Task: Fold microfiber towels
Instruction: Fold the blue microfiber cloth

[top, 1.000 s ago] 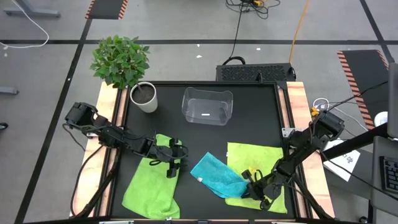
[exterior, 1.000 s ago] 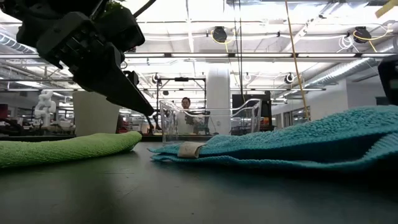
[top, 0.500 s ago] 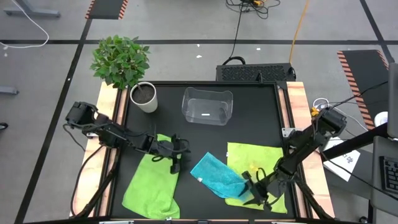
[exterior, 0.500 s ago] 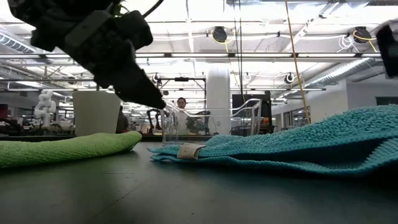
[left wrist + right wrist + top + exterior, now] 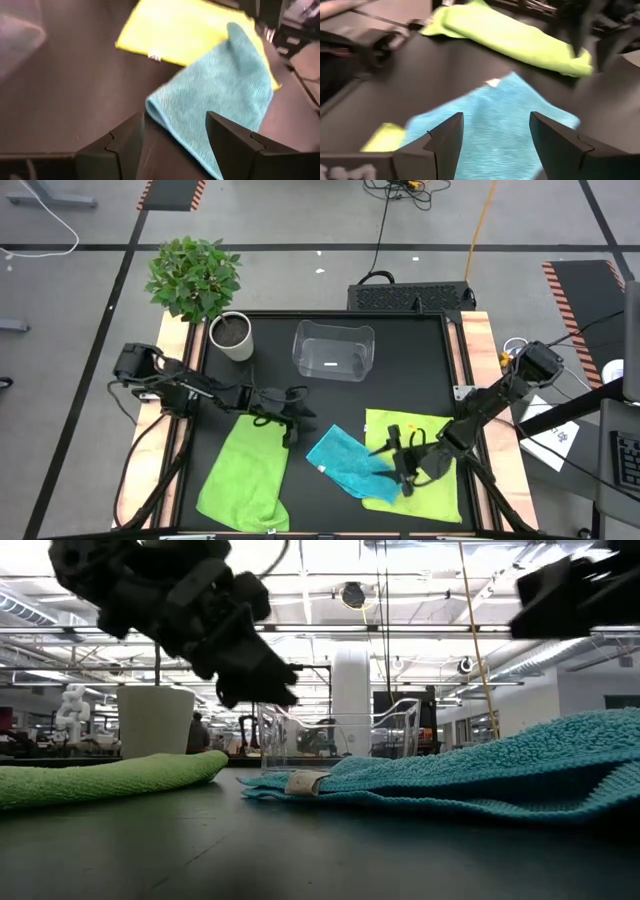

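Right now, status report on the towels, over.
Left gripper and right gripper open, right one above blue towel. Green towels flat, unfolded. Nothing in the way.

The turquoise towel (image 5: pixel 349 463) covers a corner of the right green towel (image 5: pixel 425 430). The left green towel (image 5: pixel 243 478) runs off the bottom edge.

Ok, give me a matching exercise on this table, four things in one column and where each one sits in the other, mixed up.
Things:
1. turquoise towel
2. clear plastic bin
3. white plant pot
4. left gripper

Places:
A. far left corner of the mat
B. between the two green towels, overlapping the right one
C. far middle of the mat
D. above the mat, between the left green towel and the turquoise one

Pairs: 1-B, 2-C, 3-A, 4-D
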Motion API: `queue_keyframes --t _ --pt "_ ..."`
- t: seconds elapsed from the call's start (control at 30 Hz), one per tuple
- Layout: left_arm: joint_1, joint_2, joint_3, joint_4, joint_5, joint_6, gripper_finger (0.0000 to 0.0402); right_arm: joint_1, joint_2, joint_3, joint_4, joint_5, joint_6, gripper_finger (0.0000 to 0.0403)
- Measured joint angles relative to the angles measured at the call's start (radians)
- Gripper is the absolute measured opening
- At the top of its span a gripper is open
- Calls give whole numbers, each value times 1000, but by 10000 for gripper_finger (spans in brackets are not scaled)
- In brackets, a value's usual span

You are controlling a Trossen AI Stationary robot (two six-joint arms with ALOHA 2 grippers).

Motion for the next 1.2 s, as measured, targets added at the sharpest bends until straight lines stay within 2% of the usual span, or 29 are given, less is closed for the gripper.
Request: queue_keyframes --t 0.2,0.3,0.47,0.77,1.0,1.2 --pt "45 187 148 -40 87 14 214 -88 -8 1 -72 -36 4 213" --pt "64 238 215 -98 132 23 214 -118 -7 0 -103 -86 28 213" --pt "87 296 298 -196 133 40 214 -141 -7 -13 -132 -108 35 212" --pt "90 300 325 -233 143 49 214 -157 -7 -71 -91 -109 41 212" --pt "78 343 325 -173 198 47 214 -157 -6 -75 -89 -109 44 212" --pt "66 370 324 -130 203 49 214 -157 -6 -75 -87 -110 42 212"
